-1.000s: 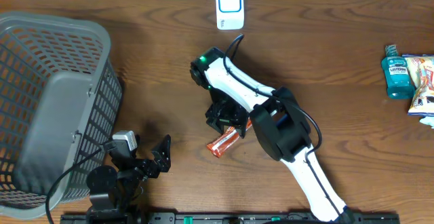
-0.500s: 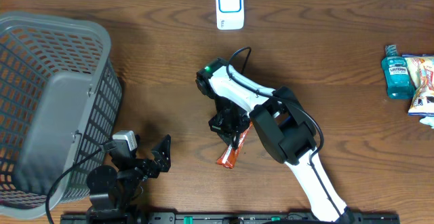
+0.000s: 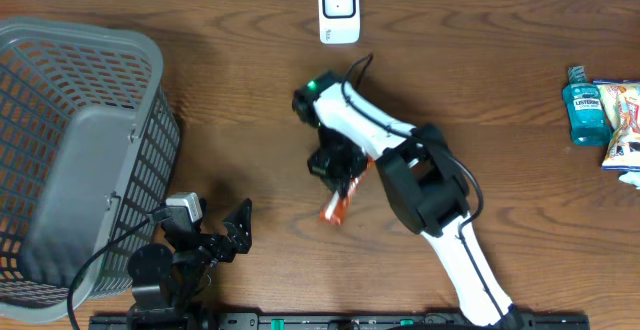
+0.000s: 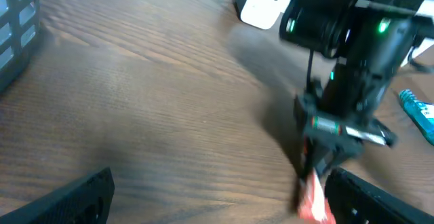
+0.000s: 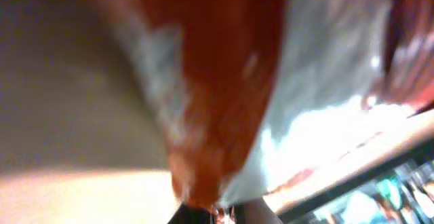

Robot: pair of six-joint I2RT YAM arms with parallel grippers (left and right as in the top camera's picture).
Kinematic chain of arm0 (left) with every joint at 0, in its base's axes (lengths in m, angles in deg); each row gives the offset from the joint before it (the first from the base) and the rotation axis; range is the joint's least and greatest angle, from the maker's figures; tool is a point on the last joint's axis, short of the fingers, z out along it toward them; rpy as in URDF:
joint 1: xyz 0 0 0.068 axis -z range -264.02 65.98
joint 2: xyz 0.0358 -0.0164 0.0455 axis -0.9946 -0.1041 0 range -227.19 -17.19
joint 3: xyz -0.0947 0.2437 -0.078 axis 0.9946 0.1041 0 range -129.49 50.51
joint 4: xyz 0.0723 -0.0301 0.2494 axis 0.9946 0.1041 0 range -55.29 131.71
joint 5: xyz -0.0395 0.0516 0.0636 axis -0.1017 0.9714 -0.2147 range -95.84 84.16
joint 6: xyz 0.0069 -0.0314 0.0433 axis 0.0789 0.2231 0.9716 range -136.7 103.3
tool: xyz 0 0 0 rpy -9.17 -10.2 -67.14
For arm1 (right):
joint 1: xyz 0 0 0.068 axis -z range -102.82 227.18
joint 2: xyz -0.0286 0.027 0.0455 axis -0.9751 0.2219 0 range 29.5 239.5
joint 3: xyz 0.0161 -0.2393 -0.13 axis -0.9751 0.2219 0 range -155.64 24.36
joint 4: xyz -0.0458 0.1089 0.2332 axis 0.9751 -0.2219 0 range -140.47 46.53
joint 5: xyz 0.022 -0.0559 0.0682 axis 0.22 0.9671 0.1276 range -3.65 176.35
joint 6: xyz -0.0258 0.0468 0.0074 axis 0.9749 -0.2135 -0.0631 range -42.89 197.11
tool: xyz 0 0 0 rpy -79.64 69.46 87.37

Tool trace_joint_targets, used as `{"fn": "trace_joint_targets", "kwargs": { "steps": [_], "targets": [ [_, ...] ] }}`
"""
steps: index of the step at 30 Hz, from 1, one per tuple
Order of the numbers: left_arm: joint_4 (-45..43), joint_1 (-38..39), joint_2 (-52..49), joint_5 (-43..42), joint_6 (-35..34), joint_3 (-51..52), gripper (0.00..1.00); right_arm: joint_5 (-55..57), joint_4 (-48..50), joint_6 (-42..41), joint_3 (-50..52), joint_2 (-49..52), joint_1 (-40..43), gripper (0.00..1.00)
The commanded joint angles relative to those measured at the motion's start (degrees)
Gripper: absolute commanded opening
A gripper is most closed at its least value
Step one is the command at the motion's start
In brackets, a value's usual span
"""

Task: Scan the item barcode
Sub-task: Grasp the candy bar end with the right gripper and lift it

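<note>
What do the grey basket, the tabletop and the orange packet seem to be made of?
Basket: moulded plastic, matt grey, judging by its uniform lattice walls.
Tabletop: wood or wood-look laminate; brown grain, slight sheen.
Orange packet: probably thin plastic film; glossy highlights in the blurred right wrist view.

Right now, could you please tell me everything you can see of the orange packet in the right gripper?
The orange packet is a small, slim pouch of what looks like glossy film, orange-red with white patches. The right gripper is shut near its middle, close to the table, with packet showing on both sides of the fingers. Whether the packet touches the wood I cannot tell. The right wrist view is too blurred to show print or a barcode. Nothing else touches it.
</note>
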Motion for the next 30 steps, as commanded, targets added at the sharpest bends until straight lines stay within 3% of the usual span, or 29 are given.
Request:
{"fn": "trace_joint_targets", "kwargs": {
  "steps": [1, 8, 12, 17, 20, 23, 24, 25, 26, 27, 28, 30],
  "targets": [
    [1.18, -0.28, 0.09, -0.70, 0.52, 0.81, 0.99, 9.60, 8.44, 6.36, -1.09, 0.98, 0.39, 0.01],
    [1.18, -0.28, 0.09, -0.70, 0.52, 0.81, 0.99, 11.96, 15.82, 11.89, -1.09, -1.53, -1.97, 0.01],
    [1.18, -0.28, 0.09, -0.70, 0.52, 0.81, 0.99, 12.02, 18.27, 25.64, -1.09, -2.91, -3.19, 0.01],
    [1.18, -0.28, 0.09, -0.70, 0.52, 0.81, 0.99, 14.29, 14.14, 44.72, -1.09, -5.03, -4.17, 0.01],
    [1.18, -0.28, 0.09, -0.70, 0.52, 0.81, 0.99, 16.59, 11.45, 51.21, -1.09, -6.29, -4.15, 0.01],
    [1.18, -0.28, 0.09, -0.70, 0.52, 0.81, 0.99, 21.97, 9.99, 52.52, -1.09, -8.11, -4.15, 0.02],
    [1.18, -0.28, 0.09, -0.70, 0.52, 0.81, 0.99, 24.20, 9.77, 52.33, -1.09, -8.74, -4.15, 0.10],
    [1.18, -0.28, 0.09, -0.70, 0.52, 0.81, 0.99, 26.08, 9.64, 52.33, -1.09, -9.66, -4.15, 0.26],
    [1.18, -0.28, 0.09, -0.70, 0.52, 0.81, 0.99, 26.93, 9.66, 52.35, -1.09, -10.49, -4.15, 0.47],
    [1.18, -0.28, 0.09, -0.70, 0.52, 0.81, 0.99, 27.54, 9.92, 52.35, -1.09, -11.50, -4.15, 0.79],
    [1.18, -0.28, 0.09, -0.70, 0.52, 0.81, 0.99, 27.71, 10.40, 52.33, -1.09, -12.48, -4.15, 0.99],
    [1.18, -0.28, 0.09, -0.70, 0.52, 0.81, 0.99, 27.32, 10.93, 52.39, -1.09, -14.10, -4.15, 0.99]
  ]
}}
